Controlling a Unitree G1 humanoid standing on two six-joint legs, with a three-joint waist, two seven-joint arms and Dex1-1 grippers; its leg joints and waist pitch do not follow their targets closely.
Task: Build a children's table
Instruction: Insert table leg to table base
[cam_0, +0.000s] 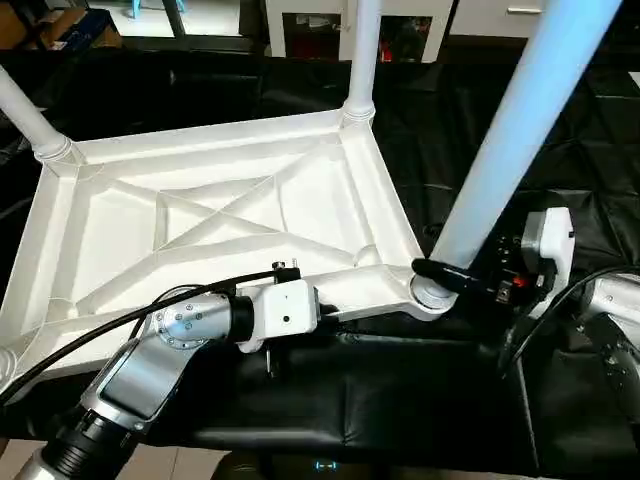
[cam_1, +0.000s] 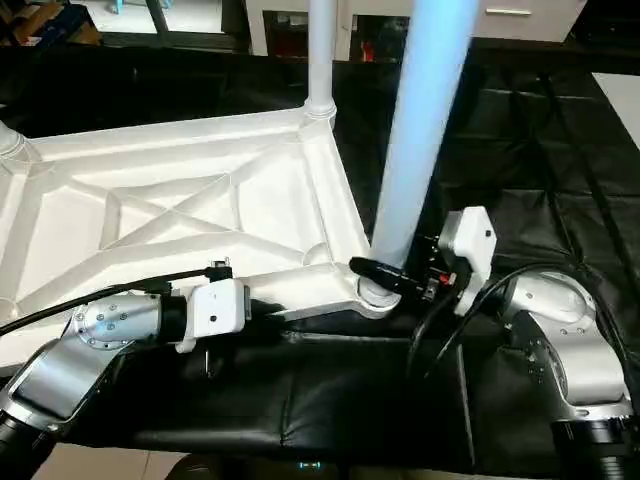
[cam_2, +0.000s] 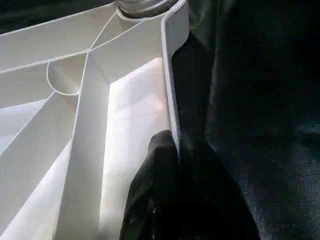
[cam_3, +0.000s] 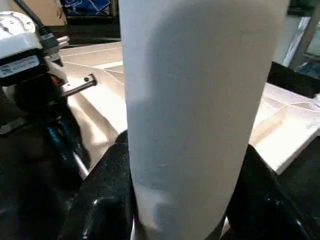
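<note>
On the black-draped bench (cam_0: 400, 400) the upturned tabletop (cam_0: 200, 220) lies centre-left, the left claw (cam_2: 175, 190) pinched shut on its 6 o'clock rim, the right claw (cam_0: 440, 272) clasping the 4 o'clock leg (cam_0: 510, 140) near its corner socket (cam_0: 430, 292).

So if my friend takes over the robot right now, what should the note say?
Left gripper: shut on the tabletop's near rim, steadying it upside down on the black work table.
Right gripper: closed around the near-right leg, just above its corner socket.
Done: legs stand in the two far sockets and the near-right one.
Left: check the near-right leg is fully seated; the near-left corner is cut off by the picture's edge, so check it too.
</note>
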